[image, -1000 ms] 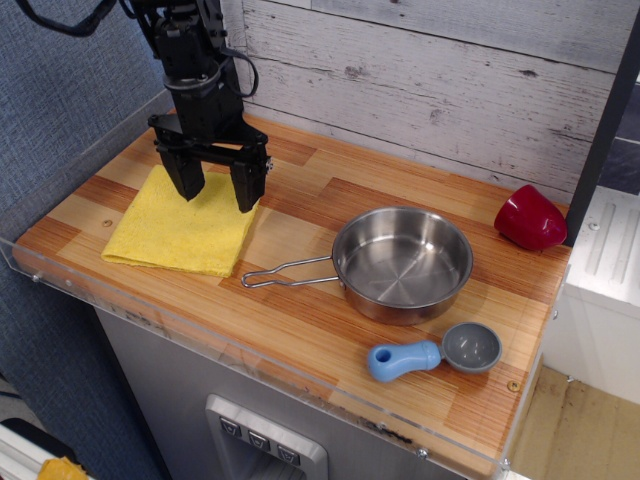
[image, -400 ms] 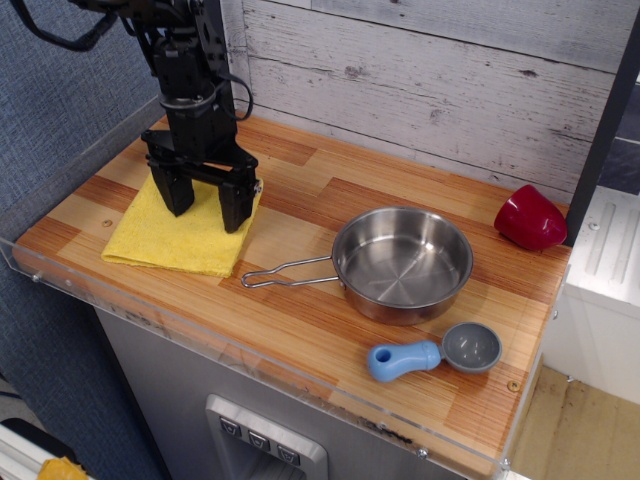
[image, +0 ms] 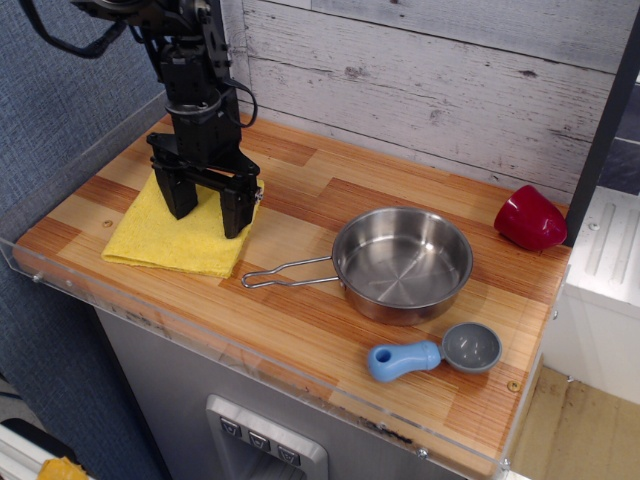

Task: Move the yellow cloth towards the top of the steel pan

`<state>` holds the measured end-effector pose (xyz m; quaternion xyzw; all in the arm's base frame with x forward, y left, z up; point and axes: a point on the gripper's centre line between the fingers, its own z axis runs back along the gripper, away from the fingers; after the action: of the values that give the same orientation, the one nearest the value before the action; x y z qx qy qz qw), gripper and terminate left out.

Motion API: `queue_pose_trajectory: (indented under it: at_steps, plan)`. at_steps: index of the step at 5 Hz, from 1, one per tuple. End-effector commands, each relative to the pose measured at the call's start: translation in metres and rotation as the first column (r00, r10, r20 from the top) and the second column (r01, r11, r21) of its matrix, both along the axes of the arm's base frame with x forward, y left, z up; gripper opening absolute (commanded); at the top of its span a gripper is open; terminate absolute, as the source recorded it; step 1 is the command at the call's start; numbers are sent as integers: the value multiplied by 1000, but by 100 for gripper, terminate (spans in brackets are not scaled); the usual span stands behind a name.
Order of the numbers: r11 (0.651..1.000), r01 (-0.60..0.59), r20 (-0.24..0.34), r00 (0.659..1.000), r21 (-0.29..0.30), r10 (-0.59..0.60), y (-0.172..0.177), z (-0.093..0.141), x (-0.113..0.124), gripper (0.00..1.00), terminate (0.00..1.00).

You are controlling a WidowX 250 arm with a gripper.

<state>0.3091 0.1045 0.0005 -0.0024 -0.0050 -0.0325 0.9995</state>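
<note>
At the left end of the desk (image: pixel 300 330), the yellow cloth (image: pixel 170 235) lies flat, almost touching the handle of the steel pan (image: pixel 402 262) to its right. I have the gripper (image: pixel 208 208) above the cloth's right part, fingers (image: pixel 238 212) spread wide and gripping nothing. Judged risks: a shallow pinch may catch only the top fold, so the cloth unfolds or slips; dragging rightward may snag the pan's wire handle (image: pixel 285 272).
</note>
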Motion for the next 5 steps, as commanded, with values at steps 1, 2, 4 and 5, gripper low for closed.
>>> queue_pose_trajectory:
  at_steps: [1, 2, 4, 5]
  plan:
    - [997, 75, -2, 997, -21, -75, -23, -24, 8, 100, 0]
    - [996, 77, 58, 996, -55, -73, -30, -15, 27, 100, 0]
    - [988, 69, 87, 995, -135, -57, -38, -22, 63, 100, 0]
    - [979, 96, 125, 989, -181, -74, -50, -21, 84, 100, 0]
